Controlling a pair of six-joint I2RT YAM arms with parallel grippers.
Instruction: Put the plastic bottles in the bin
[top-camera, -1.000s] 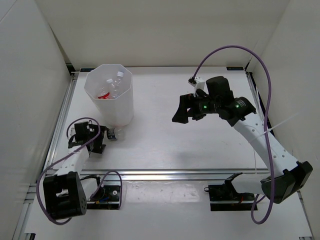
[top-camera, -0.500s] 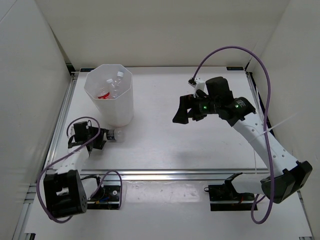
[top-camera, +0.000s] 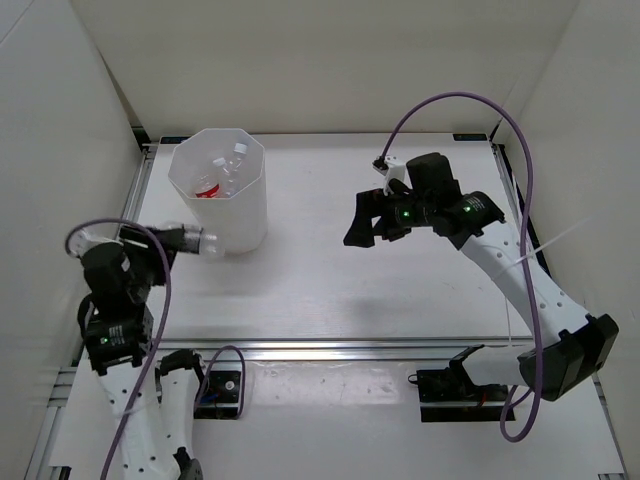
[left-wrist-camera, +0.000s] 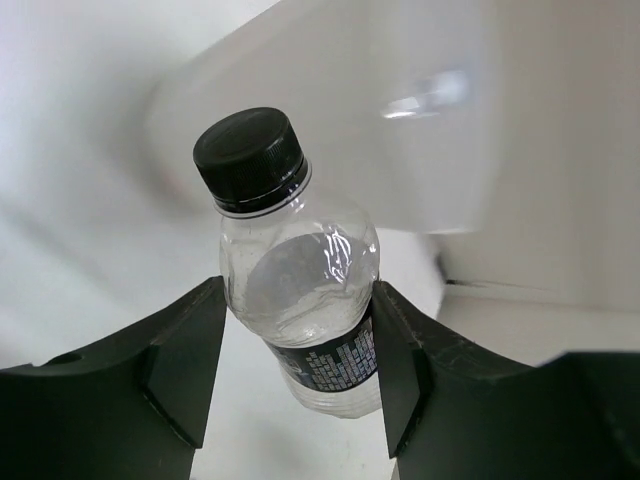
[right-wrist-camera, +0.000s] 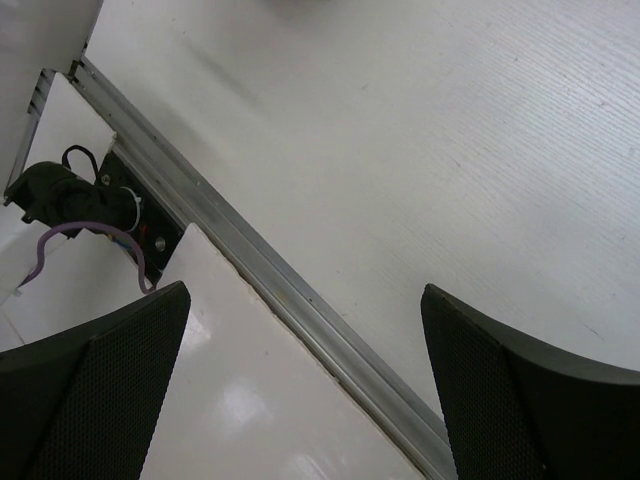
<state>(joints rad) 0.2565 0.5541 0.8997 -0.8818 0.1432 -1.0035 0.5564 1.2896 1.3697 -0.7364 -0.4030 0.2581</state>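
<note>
My left gripper is shut on a clear plastic bottle with a black cap and a dark label. It holds the bottle off the table, cap pointing away from the bin. In the top view the left gripper and the held bottle hang just left of the white bin. The bin's wall fills the upper right of the left wrist view. Inside the bin lie other bottles, one with a red label. My right gripper hovers open above the table's middle, with nothing between its fingers.
An aluminium rail runs along the table's near edge, with a white board on its near side. White walls enclose the table on the left, back and right. A purple cable loops over the right arm.
My left gripper closed on the black-capped bottle lying on the table, then lifted it up beside the bin as the arm rose. The right arm has barely moved.
</note>
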